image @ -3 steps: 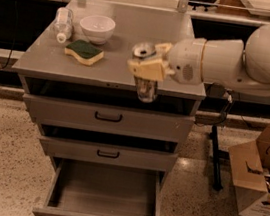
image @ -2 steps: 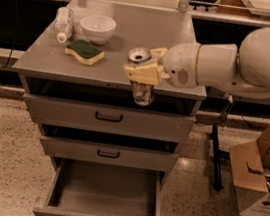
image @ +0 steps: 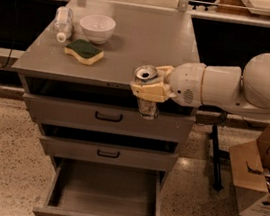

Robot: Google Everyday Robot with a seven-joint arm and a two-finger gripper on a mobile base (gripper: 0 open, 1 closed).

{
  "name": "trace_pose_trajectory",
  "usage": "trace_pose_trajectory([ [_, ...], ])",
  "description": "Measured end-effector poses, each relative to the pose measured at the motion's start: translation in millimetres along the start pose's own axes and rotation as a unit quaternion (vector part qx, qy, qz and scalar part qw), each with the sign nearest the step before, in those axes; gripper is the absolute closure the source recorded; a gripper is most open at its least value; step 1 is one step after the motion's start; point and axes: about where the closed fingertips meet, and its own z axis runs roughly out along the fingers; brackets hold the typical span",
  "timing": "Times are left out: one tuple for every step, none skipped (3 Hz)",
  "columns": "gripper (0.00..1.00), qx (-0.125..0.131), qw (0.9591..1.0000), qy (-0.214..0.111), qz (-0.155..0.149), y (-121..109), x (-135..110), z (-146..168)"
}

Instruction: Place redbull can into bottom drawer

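Silver can (image: 146, 74) is up in the air, clamped in the pincer (image: 145, 88). The pale fingers are closed round its middle, so only the pull-tab top and the bottom end poke out. It hangs upright just off the front edge of the bench (image: 146, 36), about level with the bench top and well above the bottom drawer (image: 105, 191).

That drawer stands pulled out and nothing shows inside it, so the pickup and the drawer opening both look sorted. What's left, judging from this: bring the can down past the two shut upper drawers, get it over the open tray, set it in and let go. Call it roughly halfway.

Bowl (image: 97, 26), bottle (image: 63, 22) and sponge (image: 85, 51) sit at the bench's back left, well apart from the arm.
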Motion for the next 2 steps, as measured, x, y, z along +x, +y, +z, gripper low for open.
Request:
trace_pose_trajectory([
  [1.0,-0.001,1.0,0.0,0.001,1,-1,1],
  [1.0,-0.019,0.9995,-0.013,0.024,4,18,12],
])
